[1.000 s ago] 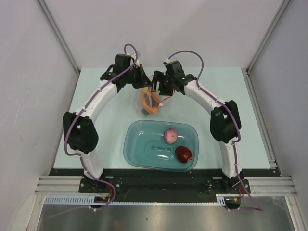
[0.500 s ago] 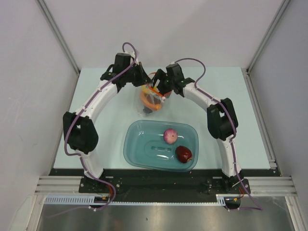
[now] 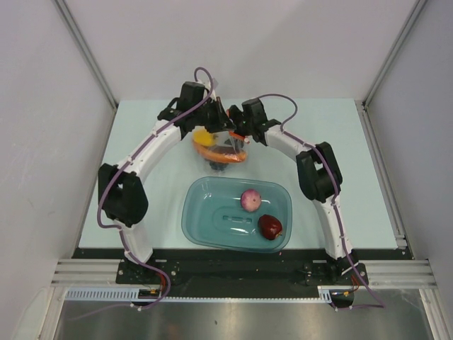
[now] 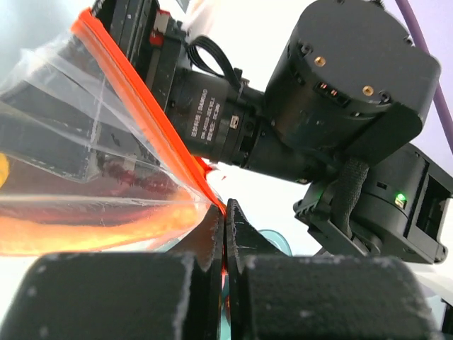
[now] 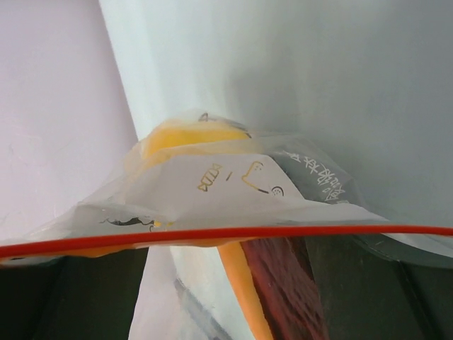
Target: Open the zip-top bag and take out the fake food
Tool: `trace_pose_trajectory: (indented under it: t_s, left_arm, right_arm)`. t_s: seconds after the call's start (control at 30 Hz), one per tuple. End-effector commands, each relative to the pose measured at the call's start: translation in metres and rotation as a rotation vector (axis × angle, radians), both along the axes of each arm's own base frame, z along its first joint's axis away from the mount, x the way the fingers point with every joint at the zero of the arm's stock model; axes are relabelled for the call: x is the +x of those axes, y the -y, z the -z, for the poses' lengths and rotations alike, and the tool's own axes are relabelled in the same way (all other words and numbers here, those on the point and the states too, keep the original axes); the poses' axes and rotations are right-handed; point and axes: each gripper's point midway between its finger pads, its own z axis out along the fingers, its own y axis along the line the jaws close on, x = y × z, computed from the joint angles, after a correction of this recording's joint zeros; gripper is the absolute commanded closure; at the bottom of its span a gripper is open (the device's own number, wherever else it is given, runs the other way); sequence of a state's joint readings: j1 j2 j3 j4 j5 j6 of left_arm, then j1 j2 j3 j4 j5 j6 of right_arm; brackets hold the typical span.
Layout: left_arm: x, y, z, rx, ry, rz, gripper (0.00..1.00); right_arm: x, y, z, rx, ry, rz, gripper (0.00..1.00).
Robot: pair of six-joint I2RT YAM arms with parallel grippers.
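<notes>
Zip-top bag (image 3: 221,152) is tipping flatter than before; left tool (image 4: 224,219) is clamping its strip (image 5: 248,231) and right tool (image 3: 235,136) is gaping empty, so fake food (image 5: 244,304) is risking spilling at 12 o'clock of the tub (image 3: 202,219).

Onion (image 3: 250,200) and apple (image 3: 270,227) in tub (image 3: 195,212); bag (image 3: 221,152) behind, perhaps aloft.

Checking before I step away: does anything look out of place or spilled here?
Nothing spilled. The zip-top bag hangs askew, pinched at its strip by the left gripper, with food inside. Onion and apple sit in the tub.
</notes>
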State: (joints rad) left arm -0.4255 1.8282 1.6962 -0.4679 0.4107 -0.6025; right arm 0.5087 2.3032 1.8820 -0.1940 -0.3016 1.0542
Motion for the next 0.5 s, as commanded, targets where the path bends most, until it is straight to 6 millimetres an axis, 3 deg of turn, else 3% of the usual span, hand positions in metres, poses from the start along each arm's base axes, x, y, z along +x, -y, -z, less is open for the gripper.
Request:
trace_pose_trajectory:
  t_s: [0.0, 0.13, 0.2, 0.23, 0.33, 0.37, 0.47]
  left_arm:
    - [-0.016, 0.016, -0.034, -0.069, 0.04, 0.089, 1.0]
    - [-0.012, 0.02, -0.034, -0.072, 0.036, 0.103, 1.0]
    - [-0.01, 0.022, -0.035, -0.076, 0.035, 0.109, 1.0]
    - [-0.008, 0.023, -0.036, -0.076, 0.036, 0.108, 1.0]
    - [-0.007, 0.024, -0.039, -0.075, 0.041, 0.11, 1.0]
    - [-0.006, 0.023, -0.038, -0.073, 0.04, 0.109, 1.0]
    - [-0.006, 0.023, -0.038, -0.072, 0.04, 0.109, 1.0]
  right_arm:
    - [0.011, -0.003, 0.0, 0.087, 0.017, -0.001, 0.11]
    - [0.001, -0.012, -0.005, 0.147, 0.053, -0.061, 0.12]
    - [-0.005, -0.02, -0.003, 0.164, 0.051, -0.09, 0.17]
    - [-0.007, -0.024, -0.007, 0.175, 0.057, -0.098, 0.24]
    - [-0.012, -0.028, -0.01, 0.173, 0.064, -0.105, 0.3]
    - [-0.013, -0.028, -0.011, 0.174, 0.07, -0.109, 0.39]
    - [-0.013, -0.026, -0.004, 0.178, 0.044, -0.091, 0.47]
